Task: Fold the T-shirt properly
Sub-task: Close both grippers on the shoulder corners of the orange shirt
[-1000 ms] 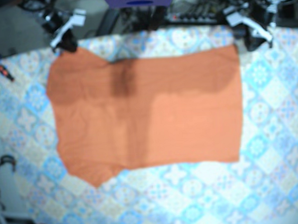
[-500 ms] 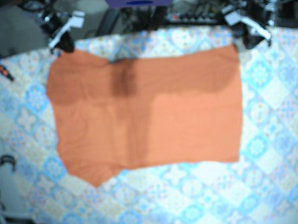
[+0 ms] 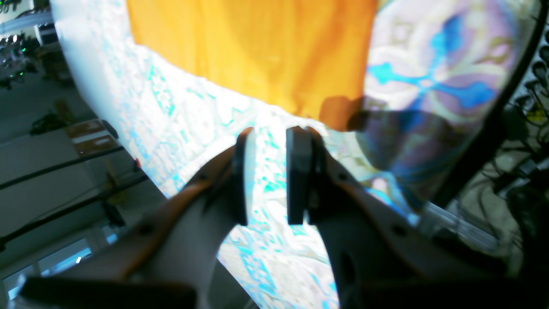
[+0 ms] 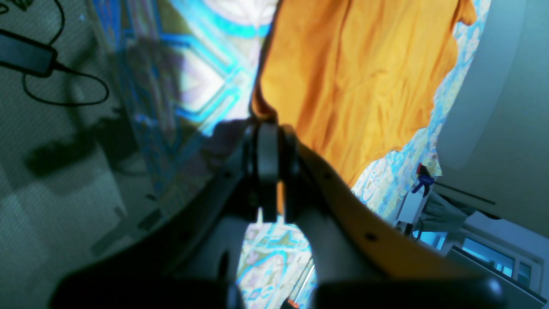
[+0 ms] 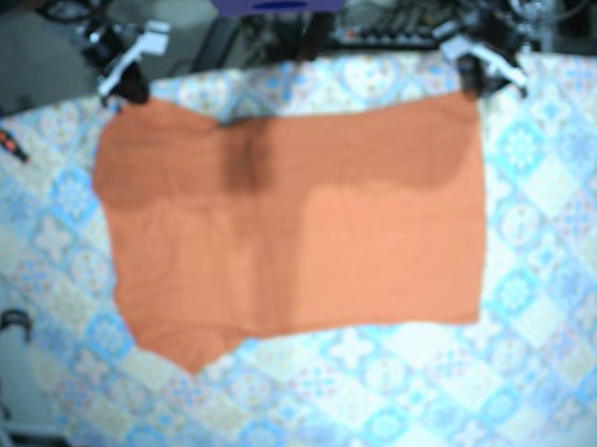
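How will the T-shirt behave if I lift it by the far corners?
Likely floppy: the T-shirt lies flat with soft wrinkles, so it should sag between grip points. Probably light: the thin fabric bunches where the right gripper pinches one corner. Lifted by that corner alone it would probably hang and twist; the left gripper is mostly closed.
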### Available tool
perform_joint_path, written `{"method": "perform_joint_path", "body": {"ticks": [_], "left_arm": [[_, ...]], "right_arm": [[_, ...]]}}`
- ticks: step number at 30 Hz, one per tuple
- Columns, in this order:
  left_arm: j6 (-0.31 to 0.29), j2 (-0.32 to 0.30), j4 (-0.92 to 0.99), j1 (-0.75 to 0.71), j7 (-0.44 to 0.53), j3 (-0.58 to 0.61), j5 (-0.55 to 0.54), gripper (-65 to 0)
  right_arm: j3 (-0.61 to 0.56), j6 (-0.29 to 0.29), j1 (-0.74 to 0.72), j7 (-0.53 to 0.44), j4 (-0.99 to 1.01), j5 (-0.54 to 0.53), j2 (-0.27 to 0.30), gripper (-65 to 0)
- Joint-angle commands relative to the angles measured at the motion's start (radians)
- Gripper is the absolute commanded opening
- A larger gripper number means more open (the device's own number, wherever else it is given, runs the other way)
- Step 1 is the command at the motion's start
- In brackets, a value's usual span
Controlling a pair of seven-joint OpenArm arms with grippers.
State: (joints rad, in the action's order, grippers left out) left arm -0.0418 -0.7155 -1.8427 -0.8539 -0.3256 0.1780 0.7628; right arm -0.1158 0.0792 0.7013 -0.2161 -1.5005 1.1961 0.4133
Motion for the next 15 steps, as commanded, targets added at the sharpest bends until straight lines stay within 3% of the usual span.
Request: {"method": "perform_joint_path", "body": {"ticks": [1,12,15], "left_arm": [[0.013,-0.011,-0.008,-0.006,0.004,0.01,0.01,-52.5],[0.001,-0.011,-0.007,0.014,-0.031,0.078,0.002,-52.4],[0.001,-0.01,-0.005,0.014,-0.031,0.078,0.002,-46.6]], "right_arm": [[0.008,0.015,0.007,-0.006,-0.013,-0.008,0.009,-65.0],[0.005,0.015,0.007,-0.006,-0.013,-0.008,0.009,-65.0],[0.005,0.015,0.007,-0.006,-0.012,-0.008,0.009,-65.0]]}}
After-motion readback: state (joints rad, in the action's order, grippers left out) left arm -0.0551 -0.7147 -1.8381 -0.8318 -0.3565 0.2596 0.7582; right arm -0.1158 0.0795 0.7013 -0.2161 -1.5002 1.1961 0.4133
